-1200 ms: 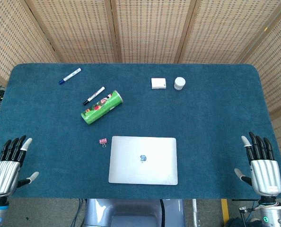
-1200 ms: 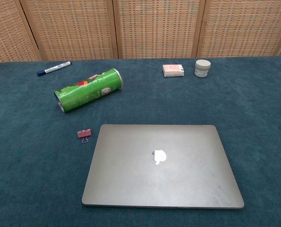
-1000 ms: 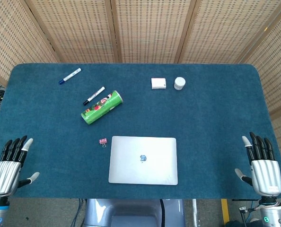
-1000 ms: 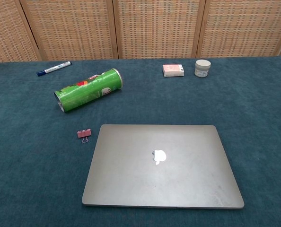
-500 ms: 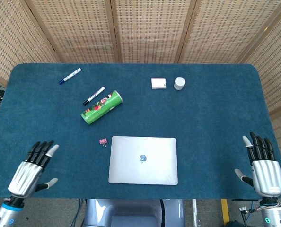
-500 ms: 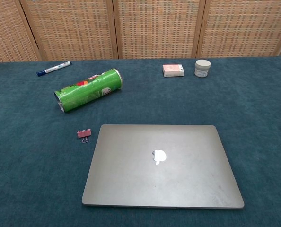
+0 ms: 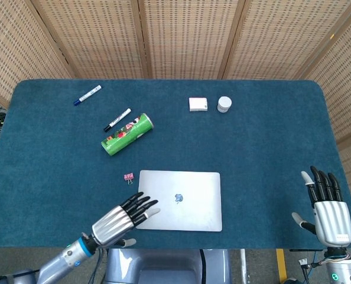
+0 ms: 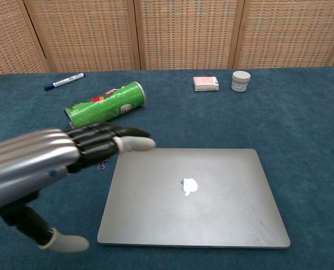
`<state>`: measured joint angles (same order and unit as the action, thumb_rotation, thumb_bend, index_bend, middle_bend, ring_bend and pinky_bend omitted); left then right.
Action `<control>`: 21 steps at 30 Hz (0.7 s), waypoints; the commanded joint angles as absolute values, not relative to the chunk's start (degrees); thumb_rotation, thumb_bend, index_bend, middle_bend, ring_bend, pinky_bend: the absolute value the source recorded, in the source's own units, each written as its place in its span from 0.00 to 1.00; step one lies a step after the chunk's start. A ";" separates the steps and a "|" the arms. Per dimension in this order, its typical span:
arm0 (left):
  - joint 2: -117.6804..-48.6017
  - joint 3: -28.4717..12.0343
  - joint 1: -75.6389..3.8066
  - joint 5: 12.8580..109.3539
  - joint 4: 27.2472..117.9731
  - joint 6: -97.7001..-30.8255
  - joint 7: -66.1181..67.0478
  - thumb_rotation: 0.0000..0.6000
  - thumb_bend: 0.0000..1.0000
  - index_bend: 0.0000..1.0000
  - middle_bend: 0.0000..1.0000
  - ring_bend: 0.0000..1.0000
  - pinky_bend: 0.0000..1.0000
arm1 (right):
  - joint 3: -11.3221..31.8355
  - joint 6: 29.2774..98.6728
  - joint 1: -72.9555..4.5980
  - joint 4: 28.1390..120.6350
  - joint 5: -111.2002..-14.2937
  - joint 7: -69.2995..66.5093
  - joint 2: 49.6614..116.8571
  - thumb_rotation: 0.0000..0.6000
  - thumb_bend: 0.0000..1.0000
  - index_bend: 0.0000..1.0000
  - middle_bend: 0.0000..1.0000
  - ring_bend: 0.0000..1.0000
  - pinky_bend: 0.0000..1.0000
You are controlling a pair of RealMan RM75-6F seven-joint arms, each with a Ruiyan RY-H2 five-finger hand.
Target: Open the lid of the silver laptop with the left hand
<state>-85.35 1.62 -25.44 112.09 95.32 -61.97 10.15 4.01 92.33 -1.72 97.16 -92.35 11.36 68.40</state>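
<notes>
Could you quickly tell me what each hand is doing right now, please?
Left hand: open, fingers spread, holding nothing, at the silver laptop's near-left corner.
Right hand: open, holding nothing, at the table's right edge.

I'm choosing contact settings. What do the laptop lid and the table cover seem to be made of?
The laptop lid looks like matte silver-grey metal: smooth, evenly dull, with a shiny inlaid logo. The table cover looks like teal short-pile fabric, felt or carpet, judging by its fuzzy texture.

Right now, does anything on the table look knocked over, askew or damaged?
Only the green can stands out: it lies on its side, at an angle, behind the closed silver laptop. Nothing looks spilled or damaged. The left hand is at the laptop's front left corner, holding nothing.
</notes>
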 commanded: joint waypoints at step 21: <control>-102.98 -3.17 -37.73 103.75 81.97 -49.19 21.55 1.00 0.00 0.00 0.00 0.00 0.00 | 4.19 90.17 -2.59 96.64 -90.72 11.20 68.66 1.00 0.00 0.00 0.00 0.00 0.00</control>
